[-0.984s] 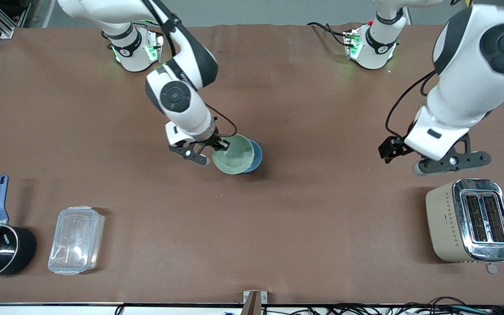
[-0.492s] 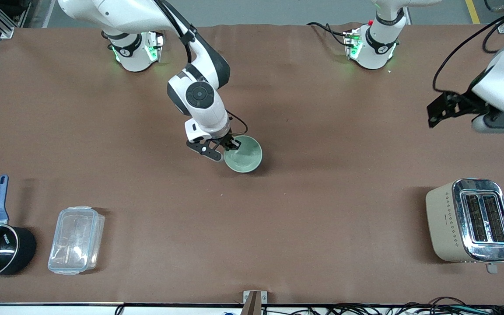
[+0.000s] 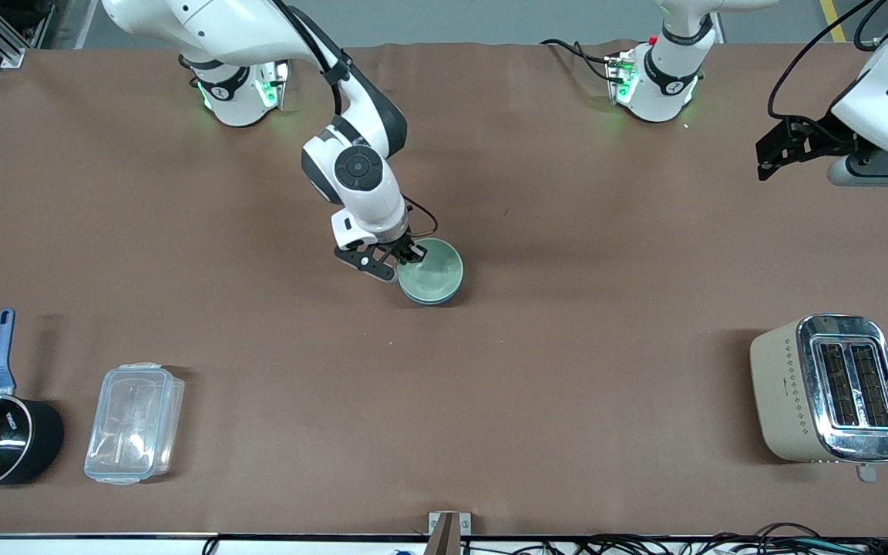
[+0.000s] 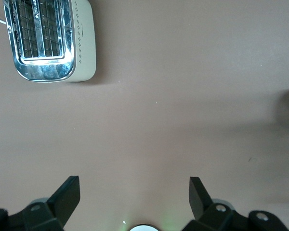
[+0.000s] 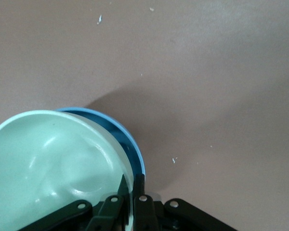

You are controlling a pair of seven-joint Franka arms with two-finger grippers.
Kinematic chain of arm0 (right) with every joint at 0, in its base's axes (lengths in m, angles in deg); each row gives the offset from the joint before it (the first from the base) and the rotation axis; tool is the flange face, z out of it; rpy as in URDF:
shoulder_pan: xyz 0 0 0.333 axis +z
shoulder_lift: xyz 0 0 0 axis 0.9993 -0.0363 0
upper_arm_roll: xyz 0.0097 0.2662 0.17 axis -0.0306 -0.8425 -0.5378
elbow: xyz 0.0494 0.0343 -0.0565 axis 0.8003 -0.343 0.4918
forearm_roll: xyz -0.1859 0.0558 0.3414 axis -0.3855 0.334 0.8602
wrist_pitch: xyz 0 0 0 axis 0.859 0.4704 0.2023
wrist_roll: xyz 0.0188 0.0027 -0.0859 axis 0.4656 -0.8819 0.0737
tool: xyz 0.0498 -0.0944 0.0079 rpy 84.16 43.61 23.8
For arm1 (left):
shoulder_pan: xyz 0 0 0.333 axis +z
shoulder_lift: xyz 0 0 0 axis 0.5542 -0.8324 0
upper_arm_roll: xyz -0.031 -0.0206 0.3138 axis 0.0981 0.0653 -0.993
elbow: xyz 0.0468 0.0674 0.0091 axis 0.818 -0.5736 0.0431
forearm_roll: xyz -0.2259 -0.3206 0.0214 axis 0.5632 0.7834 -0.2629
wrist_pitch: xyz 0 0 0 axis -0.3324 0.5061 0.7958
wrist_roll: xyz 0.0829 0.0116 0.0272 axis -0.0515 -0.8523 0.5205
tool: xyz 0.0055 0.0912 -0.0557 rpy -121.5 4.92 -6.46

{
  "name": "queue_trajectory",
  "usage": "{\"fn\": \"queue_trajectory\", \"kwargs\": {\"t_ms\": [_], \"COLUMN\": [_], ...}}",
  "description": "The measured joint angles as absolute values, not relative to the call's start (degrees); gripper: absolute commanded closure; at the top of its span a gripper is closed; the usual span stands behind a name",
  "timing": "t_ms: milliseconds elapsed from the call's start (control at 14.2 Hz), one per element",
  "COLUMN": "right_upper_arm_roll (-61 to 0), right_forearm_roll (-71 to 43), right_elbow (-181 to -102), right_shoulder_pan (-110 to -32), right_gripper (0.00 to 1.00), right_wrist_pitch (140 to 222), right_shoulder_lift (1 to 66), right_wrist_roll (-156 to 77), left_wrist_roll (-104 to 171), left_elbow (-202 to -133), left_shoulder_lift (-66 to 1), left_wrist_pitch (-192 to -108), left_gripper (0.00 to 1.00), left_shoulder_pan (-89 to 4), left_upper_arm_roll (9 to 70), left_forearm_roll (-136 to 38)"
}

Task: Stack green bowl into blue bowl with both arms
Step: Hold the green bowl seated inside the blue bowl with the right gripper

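Near the middle of the counter [image 3: 567, 370], the right gripper [image 3: 405, 256] has its jaws pinched tight on the rim of the green bowl [image 3: 432, 270], at about ten o'clock on that rim in the front view. One finger lies inside the bowl and the other outside, with only the thin wall between them, as the right wrist view shows [image 5: 131, 192]. The green bowl [image 5: 53, 168] sits tilted inside the blue bowl [image 3: 444, 297], whose blue rim [image 5: 127, 144] peeks out as a crescent along one side.

Over the left arm's end of the counter, the left gripper [image 3: 798, 146] hangs in the air with its jaws spread wide and nothing between them [image 4: 135, 197]; this arm waits. From the bowls it lies at about two o'clock in the front view, well apart.

A toaster [image 3: 829, 389] stands toward the left arm's end, nearer the front camera. A saucepan [image 3: 1, 439] and a clear lidded box [image 3: 134, 424] rest toward the right arm's end.
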State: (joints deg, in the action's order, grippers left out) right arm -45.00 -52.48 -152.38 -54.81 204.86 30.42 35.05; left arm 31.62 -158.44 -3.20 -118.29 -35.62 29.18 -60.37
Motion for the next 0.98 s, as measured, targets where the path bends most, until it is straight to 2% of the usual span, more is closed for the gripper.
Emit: {"fn": "queue_trajectory", "kwargs": {"t_ms": [984], "right_upper_arm_roll": [-44.0], "right_forearm_roll": [-53.0], "right_elbow": [-152.5], "right_shoulder_pan": [-53.8], "right_gripper": [0.95], "right_wrist_pitch": [205.5], "right_shoulder_lift": [30.0], "right_wrist_roll": [36.0], "left_wrist_roll": [31.6], "left_elbow": [-158.7], "left_shoulder_lift": [-2.8], "left_wrist_pitch": [-118.4], "left_gripper": [0.00], "left_shoulder_pan": [-35.2], "left_upper_arm_roll": [29.1], "left_forearm_roll": [-60.4]}}
